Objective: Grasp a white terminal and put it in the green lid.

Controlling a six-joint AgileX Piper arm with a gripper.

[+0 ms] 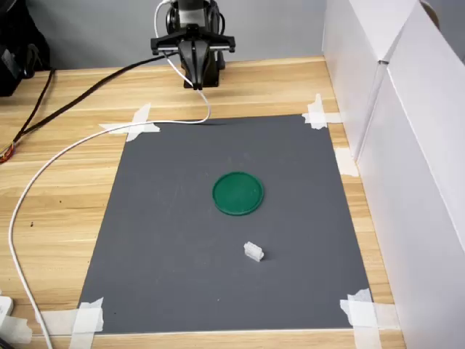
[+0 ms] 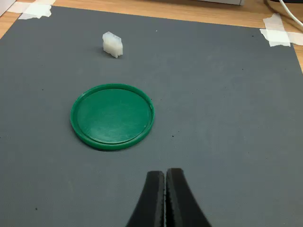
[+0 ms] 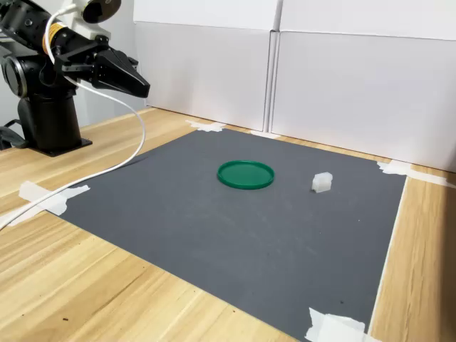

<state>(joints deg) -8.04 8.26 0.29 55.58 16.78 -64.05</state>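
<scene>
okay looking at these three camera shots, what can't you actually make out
- White terminal: too small in both exterior views to show cavities or pins.
- Gripper: wrist view's edge cuts off everything above the fingertips.
- Green lid: second exterior view's low angle hides its inner floor detail.

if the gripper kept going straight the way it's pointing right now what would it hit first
Probably the bare gray mat, near the green lid. The shut gripper aims down just beside the lid; depth is unclear.

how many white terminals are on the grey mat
1. The white terminal sits on the grey mat, just outside the green lid, not in it. No others visible in any view.
</scene>
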